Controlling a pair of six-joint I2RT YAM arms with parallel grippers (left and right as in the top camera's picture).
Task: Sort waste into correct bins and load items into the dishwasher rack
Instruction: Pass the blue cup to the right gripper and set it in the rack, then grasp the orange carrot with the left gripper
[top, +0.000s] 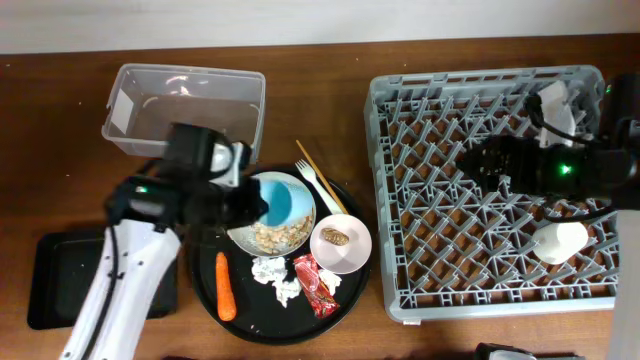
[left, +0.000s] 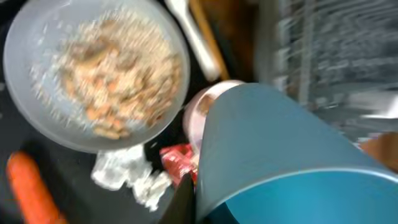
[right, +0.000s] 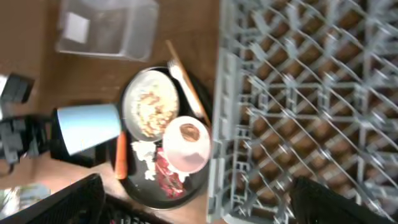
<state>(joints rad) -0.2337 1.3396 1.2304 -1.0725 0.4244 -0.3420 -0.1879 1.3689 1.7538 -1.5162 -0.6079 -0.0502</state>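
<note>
My left gripper (top: 255, 205) is shut on the blue cup (top: 282, 203), held on its side well above the pale grey plate (top: 240, 238) of rice scraps (top: 280, 235). In the left wrist view the cup (left: 280, 155) fills the lower right, with one finger of the gripper (left: 198, 200) against its rim. The pinkish bowl (top: 341, 243) holds a brown lump. A carrot (top: 225, 285), tissues (top: 275, 275) and a red wrapper (top: 315, 283) lie on the round black tray. My right gripper (top: 472, 162) is open and empty over the rack (top: 480, 260); its fingers (right: 199, 211) are spread wide.
A white cup (top: 560, 242) lies in the rack's right side. The white fork (top: 318, 185) and chopsticks (top: 305, 158) rest at the round tray's (top: 290, 325) top right. The clear tub (top: 185, 105) stands at the back left. The shallow black tray (top: 60, 280) is at the front left.
</note>
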